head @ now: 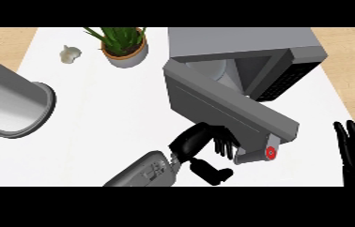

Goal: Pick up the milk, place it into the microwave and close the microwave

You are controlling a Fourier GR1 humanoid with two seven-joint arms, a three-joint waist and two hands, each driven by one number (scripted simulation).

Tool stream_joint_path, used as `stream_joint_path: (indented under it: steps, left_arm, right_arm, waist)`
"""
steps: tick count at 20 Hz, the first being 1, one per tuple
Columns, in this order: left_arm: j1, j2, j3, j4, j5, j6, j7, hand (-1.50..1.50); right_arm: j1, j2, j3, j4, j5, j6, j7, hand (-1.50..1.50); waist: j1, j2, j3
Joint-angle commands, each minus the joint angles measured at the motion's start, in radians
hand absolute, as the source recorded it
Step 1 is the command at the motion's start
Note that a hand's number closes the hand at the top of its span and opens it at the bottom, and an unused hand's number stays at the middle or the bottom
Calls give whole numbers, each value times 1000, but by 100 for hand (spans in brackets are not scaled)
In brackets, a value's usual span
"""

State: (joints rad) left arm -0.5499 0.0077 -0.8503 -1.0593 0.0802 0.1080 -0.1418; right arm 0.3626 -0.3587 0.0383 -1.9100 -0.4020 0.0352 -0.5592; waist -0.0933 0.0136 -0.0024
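- Milk: no carton shows plainly. A small pale piece with a red round mark (270,152) sits at the free end of the door; I cannot tell whether it is the milk or door hardware. The cavity, as far as it shows, holds only a pale round turntable (216,70).
- The grey box-shaped microwave (243,42) stands at 1 o'clock, with its grey slab door (222,109) swung wide toward 5 o'clock.
- The black left hand (197,141) is at 6 o'clock against the door's outer face, fingers (223,145) loosely extended and gripping nothing, thumb spread below.
- The black right hand (344,146) rests at 4 o'clock by the edge, fingers up and relaxed.
- Risks, as I judge them:
  - closing with the milk still outside would spoil the task;
  - a push near the free end may slip off the door;
  - if the red-marked piece is the milk, the swinging door could knock it across the white bench (104,109).
- The green potted plant (125,45) at 11 o'clock stands well apart.
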Motion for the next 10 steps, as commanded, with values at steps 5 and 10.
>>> stream_joint_path:
  steps: [5, 10]
  left_arm:
    - [-114, -7, -46, 47, 237, 117, -106, 150]
    - [-223, -7, -10, 52, 332, 154, -135, 150]
  right_arm:
    - [-50, -65, 13, -102, -39, 75, 58, -150]
    - [-73, -83, 24, -155, -64, 92, 92, -150]
  waist:
    - [-87, 21, -3]
    - [-149, 30, -4]
